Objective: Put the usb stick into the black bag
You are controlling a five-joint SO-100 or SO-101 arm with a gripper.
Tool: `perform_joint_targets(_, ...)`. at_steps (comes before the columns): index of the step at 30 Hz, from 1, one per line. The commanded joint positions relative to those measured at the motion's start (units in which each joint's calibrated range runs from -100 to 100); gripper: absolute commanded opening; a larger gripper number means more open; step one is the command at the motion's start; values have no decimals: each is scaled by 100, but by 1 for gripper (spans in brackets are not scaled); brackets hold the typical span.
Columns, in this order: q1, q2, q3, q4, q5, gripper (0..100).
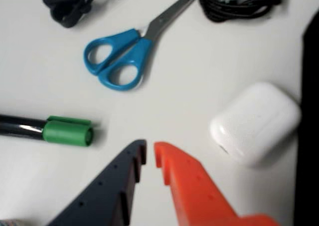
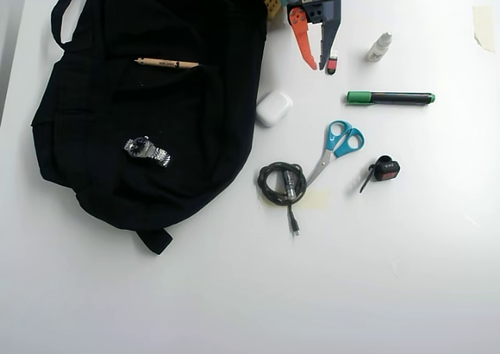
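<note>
The fingers (image 2: 324, 63) are nearly closed, holding nothing. The stick (image 2: 332, 64) lies beside one tip; the bag (image 2: 156, 104) is at 9 o'clock, a white case (image 2: 273, 108) between.

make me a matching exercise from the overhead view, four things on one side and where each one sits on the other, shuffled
Things:
1. wristwatch
2. usb stick
3. white earbud case
4. scissors

Places:
A. on the table against the bag's right edge
B. lying on the black bag
C. beside the dark finger of the gripper
D. between the coiled cable and the green-capped marker

Pairs: 1-B, 2-C, 3-A, 4-D
</note>
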Motion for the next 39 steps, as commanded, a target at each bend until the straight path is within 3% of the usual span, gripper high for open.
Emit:
perform_joint_targets(1, 33, 646, -645, 85, -12, 2)
perform_joint_targets(9, -139, 3036, -2523, 438, -442, 2)
perform_joint_targets(15, -557, 4546, -3754, 1213, -1134, 2)
perform_joint_targets(26, -1500, 5301, -3870, 1024, -2130, 2)
perform_joint_targets(34, -1807, 5774, -3790, 481, -2114, 2)
perform_joint_targets(39, -1964, 5874, -3790, 257, -1753, 2)
